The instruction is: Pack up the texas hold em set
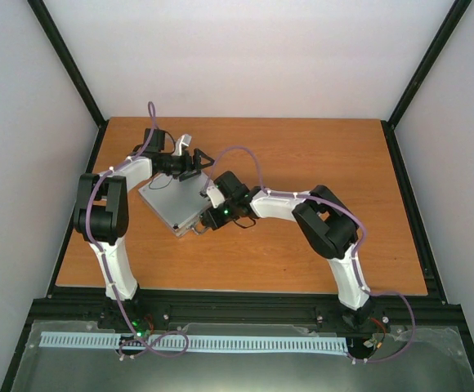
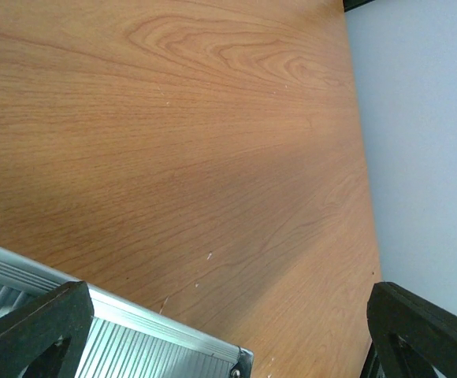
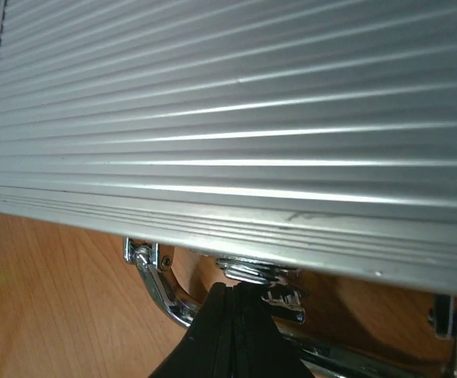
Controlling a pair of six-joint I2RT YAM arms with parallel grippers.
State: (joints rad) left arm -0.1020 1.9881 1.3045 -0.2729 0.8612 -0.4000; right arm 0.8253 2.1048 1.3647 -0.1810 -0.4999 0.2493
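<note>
Overhead view: the silver briefcase (image 1: 174,206) lies closed and flat on the wooden table (image 1: 319,163), left of centre and turned at an angle. My left gripper (image 1: 196,162) is at its far corner. My right gripper (image 1: 207,219) is at its near right edge. Left wrist view: my left fingers (image 2: 31,331) are spread wide and grasp nothing. One ribbed corner of the case shows low between them, with bare wood beyond. Right wrist view: my right fingers are pressed tight together with nothing pinched. Their joined tips stand right under the chrome latch (image 3: 248,270) on the case's front edge. I cannot tell whether they touch it. The ribbed lid fills the upper frame.
</note>
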